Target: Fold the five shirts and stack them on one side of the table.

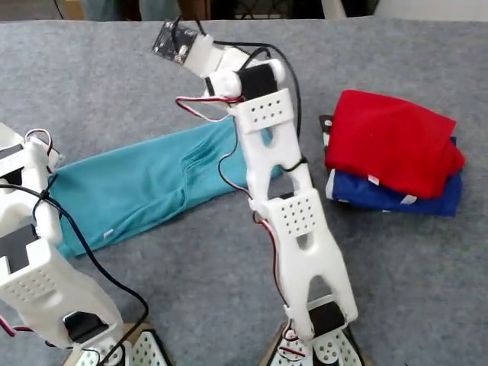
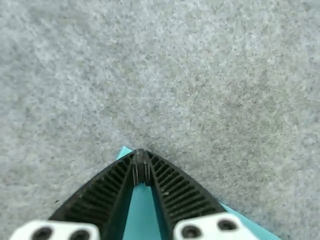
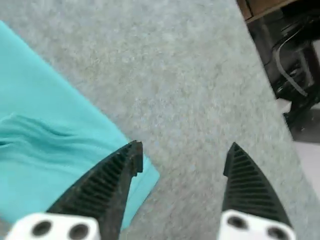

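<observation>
Near the worktop's point(image 1: 396, 274) left edge, the left gripper point(image 2: 140, 159) has its fingers pressed together on a corner of the teal shirt point(image 1: 145, 187), which is mostly hidden beneath them. Farther in, the right gripper point(image 3: 182, 150) hangs with fingers spread, one of them over another corner of the shirt. Toward the right edge, a red shirt point(image 1: 393, 141) tops blue ones point(image 1: 381, 194), their count unclear.

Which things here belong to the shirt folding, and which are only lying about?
For the job: teal shirt, gripped by the left tool; right tool, open beside it; red shirt folded on blue shirt.
Lying about: cable and wooden furniture beyond the table edge.
</observation>
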Tool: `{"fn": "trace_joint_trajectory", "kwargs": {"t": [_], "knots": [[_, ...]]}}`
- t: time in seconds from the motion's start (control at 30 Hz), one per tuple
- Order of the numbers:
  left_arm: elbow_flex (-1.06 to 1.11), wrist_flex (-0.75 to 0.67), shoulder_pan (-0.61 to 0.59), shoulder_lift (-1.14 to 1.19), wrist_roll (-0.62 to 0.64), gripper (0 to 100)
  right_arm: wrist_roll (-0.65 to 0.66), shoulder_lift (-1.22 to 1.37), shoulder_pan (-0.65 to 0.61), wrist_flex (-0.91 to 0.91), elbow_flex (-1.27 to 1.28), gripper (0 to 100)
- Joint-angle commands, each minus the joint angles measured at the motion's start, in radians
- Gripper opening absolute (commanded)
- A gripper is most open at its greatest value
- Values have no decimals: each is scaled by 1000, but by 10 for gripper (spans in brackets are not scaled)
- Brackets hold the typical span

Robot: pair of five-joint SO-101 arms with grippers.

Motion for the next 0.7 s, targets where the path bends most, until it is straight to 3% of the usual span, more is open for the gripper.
{"fn": "trace_joint_trajectory", "kwargs": {"t": [0.0,0.03,0.07,0.13,0.23,0.43,0.67], "knots": [[-5,-17,5,-61,-8,30,-60,-99,26,71,-33,101],[-5,-17,5,-61,-8,30,-89,-99,46,71,-30,23],[-5,-17,5,-61,-8,29,-117,-99,52,72,-28,12],[-7,-17,5,-61,-8,29,-187,-104,61,74,-22,47],[-7,-17,5,-61,-8,29,-239,-119,41,74,10,15],[-12,9,4,-72,-14,34,-322,-180,-21,74,283,15],[-248,477,-56,-161,-83,163,-373,-274,-17,72,553,15]]}}
